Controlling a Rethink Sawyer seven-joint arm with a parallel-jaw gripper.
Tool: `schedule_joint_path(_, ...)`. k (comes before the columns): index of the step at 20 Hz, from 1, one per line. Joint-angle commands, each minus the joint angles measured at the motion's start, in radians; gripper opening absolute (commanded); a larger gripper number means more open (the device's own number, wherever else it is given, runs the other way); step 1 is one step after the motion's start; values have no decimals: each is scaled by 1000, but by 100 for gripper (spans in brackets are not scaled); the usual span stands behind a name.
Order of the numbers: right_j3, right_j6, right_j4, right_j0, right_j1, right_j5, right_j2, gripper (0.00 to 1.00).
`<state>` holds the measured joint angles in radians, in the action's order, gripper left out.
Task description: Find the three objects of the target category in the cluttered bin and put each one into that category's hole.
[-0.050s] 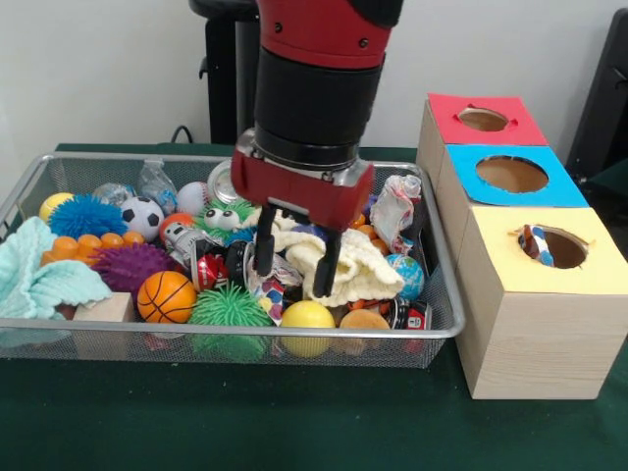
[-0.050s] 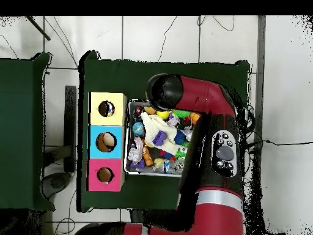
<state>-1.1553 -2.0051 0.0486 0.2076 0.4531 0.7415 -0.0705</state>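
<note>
- The gripper [image 1: 296,263] is seen lowered into the wire bin [image 1: 444,294], jaws parted around a fuzzy cream cloth [image 1: 358,267].
- Rubbery spiky balls [image 1: 230,309] are packed against the near rim.
- A yellow-topped wooden box [image 1: 510,257] stands just beside.

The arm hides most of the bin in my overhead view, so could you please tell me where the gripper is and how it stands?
Observer: The gripper is open, tips down at a cream cloth in the middle of the bin.
Operator: Thank you. What lies under the arm's side?
Observer: A teal cloth, at the end away from the yellow box.
Operator: Any balls beside it?
Observer: A blue spiky ball, just behind that cloth.
</note>
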Motion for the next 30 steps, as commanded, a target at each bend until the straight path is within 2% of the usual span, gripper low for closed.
schedule_joint_path(1,-128,171,75,42,-53,27,127,100)
schedule_joint_path(7,-224,125,88,67,-44,-21,157,100)
schedule_joint_path(15,-278,84,120,74,-69,-65,171,100)
schedule_joint_path(23,-232,2,172,30,-94,-91,97,100)
schedule_joint_path(30,-233,-63,197,17,-87,-134,53,100)
